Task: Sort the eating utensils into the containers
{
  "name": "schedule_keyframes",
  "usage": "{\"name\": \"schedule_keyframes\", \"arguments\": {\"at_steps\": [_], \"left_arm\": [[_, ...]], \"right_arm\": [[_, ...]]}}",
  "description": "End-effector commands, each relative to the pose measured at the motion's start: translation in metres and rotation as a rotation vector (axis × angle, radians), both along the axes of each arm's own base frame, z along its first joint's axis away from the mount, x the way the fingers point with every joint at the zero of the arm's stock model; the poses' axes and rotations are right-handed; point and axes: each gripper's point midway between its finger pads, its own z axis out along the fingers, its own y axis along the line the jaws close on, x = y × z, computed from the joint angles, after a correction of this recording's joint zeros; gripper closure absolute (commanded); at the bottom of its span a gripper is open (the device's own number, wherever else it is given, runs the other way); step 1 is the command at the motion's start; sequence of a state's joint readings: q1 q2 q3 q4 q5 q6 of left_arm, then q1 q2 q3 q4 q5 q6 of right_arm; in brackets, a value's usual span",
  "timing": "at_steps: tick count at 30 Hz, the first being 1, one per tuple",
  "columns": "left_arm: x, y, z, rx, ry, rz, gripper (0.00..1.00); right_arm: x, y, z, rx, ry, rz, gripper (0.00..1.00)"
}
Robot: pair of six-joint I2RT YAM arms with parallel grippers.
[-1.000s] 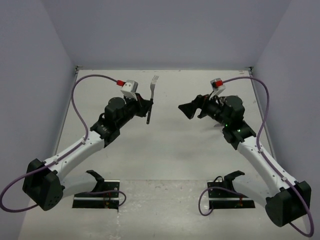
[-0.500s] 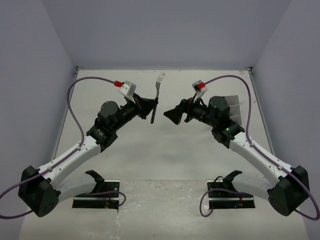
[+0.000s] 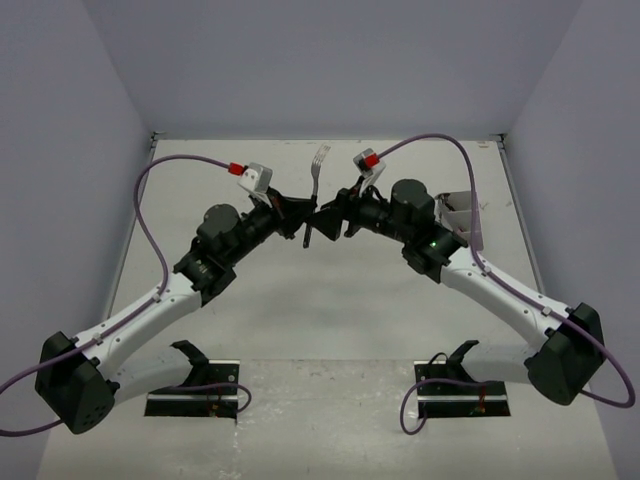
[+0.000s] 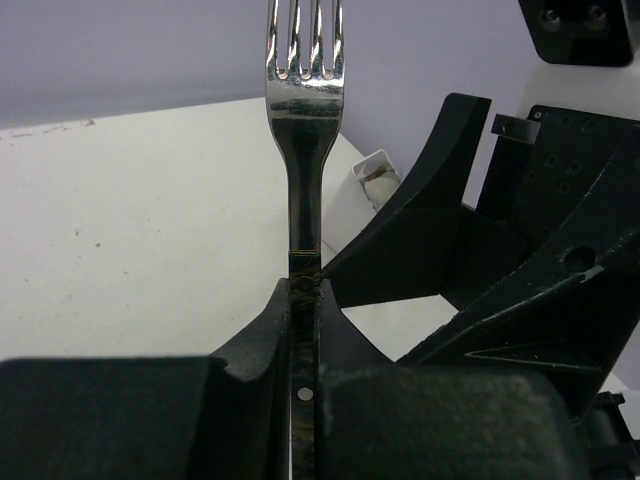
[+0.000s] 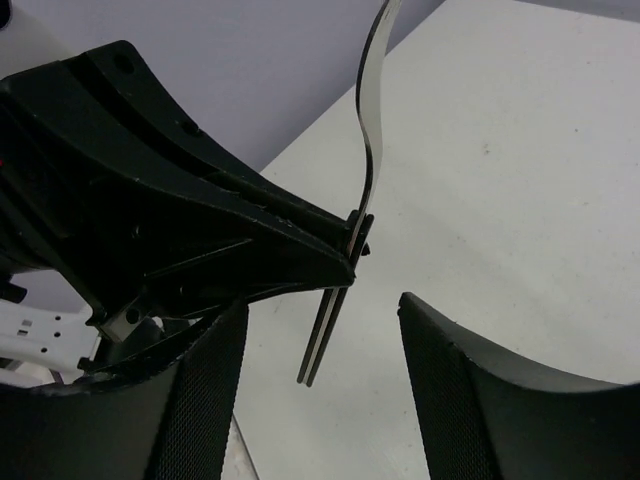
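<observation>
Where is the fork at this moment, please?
In the top view the fork is at the centre, tines toward the far wall, clamped in the left gripper, with the open right gripper beside its handle.

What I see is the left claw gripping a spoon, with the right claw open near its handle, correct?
No, the left claw grips a fork, not a spoon; the left wrist view shows its tines. The right claw is open near its handle.
</observation>
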State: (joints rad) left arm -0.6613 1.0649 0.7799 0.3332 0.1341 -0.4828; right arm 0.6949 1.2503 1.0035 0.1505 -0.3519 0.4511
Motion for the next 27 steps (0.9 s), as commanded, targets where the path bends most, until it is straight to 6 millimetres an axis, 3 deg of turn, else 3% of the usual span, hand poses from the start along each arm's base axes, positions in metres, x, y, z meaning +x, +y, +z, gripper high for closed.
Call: {"name": "schedule_keyframes", "arguments": {"at_steps": [1, 2, 3, 11, 13, 20, 22, 23, 24, 25, 26, 27], "left_arm": [[-0.008, 0.001, 0.043, -0.09, -0.07, -0.011, 1.0], [-0.008, 0.001, 0.044, -0.097, -0.069, -0.011, 1.0], [-0.009, 0.001, 0.043, -0.11, -0.056, -0.009, 1.0], [-0.002, 0.007, 0.04, -0.163, -0.011, 0.059, 1.0], [-0.003, 0.005, 0.043, -0.164, -0.013, 0.048, 1.0], [-0.008, -0.005, 0.039, -0.138, -0.013, 0.008, 1.0], [-0.015, -0.011, 0.041, -0.122, -0.029, -0.043, 1.0], [-0.017, -0.014, 0.042, -0.103, -0.046, -0.07, 1.0], [-0.023, -0.019, 0.048, -0.095, -0.062, -0.119, 0.75], [-0.026, -0.02, 0.048, -0.077, -0.071, -0.133, 0.2], [-0.028, -0.02, 0.053, -0.077, -0.08, -0.143, 0.0], [-0.03, -0.02, 0.053, -0.073, -0.085, -0.146, 0.0]], "right_arm": [[0.01, 0.006, 0.023, 0.021, -0.076, -0.03, 0.38], [0.011, 0.006, 0.021, 0.015, -0.073, -0.034, 0.48], [0.013, 0.006, 0.019, 0.01, -0.07, -0.04, 0.51], [0.011, 0.011, -0.01, -0.069, -0.033, -0.047, 0.5], [0.012, 0.014, -0.007, -0.058, -0.045, -0.046, 0.51], [0.019, 0.021, 0.008, -0.044, -0.103, -0.044, 0.74], [0.021, 0.021, 0.014, -0.047, -0.16, -0.042, 1.0], [0.024, 0.02, 0.015, -0.053, -0.171, -0.047, 1.0], [0.027, 0.019, 0.013, -0.082, -0.21, -0.041, 1.0], [0.035, 0.015, 0.019, -0.12, -0.264, -0.068, 1.0], [0.04, 0.01, 0.024, -0.137, -0.298, -0.086, 1.0], [0.051, 0.0, 0.03, -0.147, -0.332, -0.119, 1.0]]}}
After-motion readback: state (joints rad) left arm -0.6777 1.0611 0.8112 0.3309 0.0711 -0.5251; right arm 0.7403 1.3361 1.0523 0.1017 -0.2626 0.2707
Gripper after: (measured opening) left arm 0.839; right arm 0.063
